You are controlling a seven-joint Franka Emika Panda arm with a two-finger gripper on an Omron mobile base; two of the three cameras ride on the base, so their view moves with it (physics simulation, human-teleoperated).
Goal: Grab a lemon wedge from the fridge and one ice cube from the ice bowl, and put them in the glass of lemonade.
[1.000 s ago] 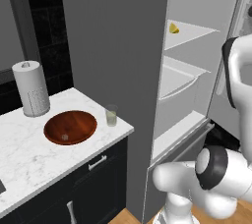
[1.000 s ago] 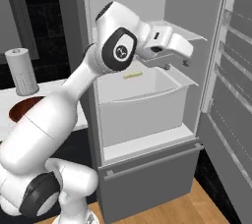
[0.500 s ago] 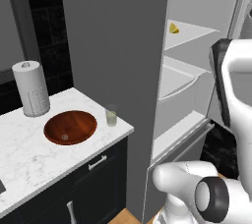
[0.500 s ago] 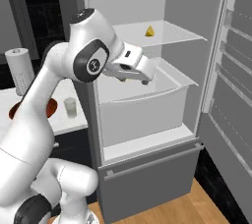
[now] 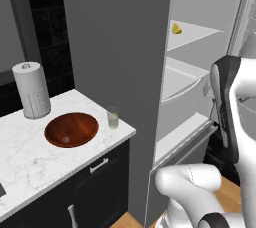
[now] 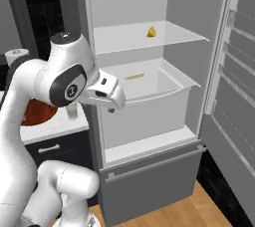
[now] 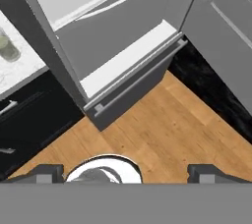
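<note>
Lemon wedge [image 6: 151, 32] sits alone on the fridge's [image 6: 189, 2] upper shelf, a tiny bright yellow piece toward the back, door already swung wide so you can reach it. Your gripper [image 7: 123, 171], jaws wide and holding nothing, points down at the floor in front of the fridge, well below that shelf. Lemonade glass [image 5: 113, 117] waits on the counter beside the fridge, just by the wooden bowl [image 5: 71, 129].

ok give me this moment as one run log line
fridge: door open | lemon wedge: on upper shelf | gripper: open, empty, facing floor | ice cube: in ice bowl | glass of lemonade: on counter
</note>
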